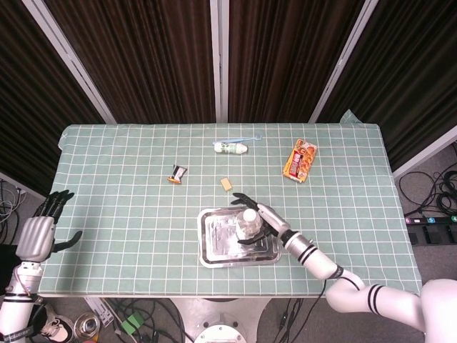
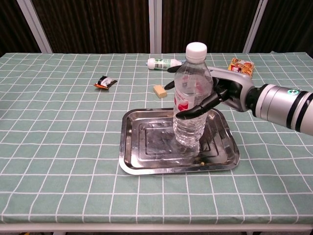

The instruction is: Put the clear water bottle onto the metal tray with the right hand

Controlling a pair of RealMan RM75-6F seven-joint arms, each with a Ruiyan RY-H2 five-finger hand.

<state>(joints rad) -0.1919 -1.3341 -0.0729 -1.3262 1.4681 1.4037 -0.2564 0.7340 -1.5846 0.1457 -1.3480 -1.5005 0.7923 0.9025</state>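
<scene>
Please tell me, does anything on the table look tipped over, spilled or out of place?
Only the small white bottle near the far edge lies on its side. The clear water bottle stands upright in the metal tray, with the right hand around it. No spill shows.

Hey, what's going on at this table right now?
The robot's right hand is at a clear plastic water bottle with a white cap that stands upright on the shiny metal tray. Its fingers look spread around the bottle; whether they touch it is unclear. The left hand hangs open off the table's left edge, holding nothing.
</scene>
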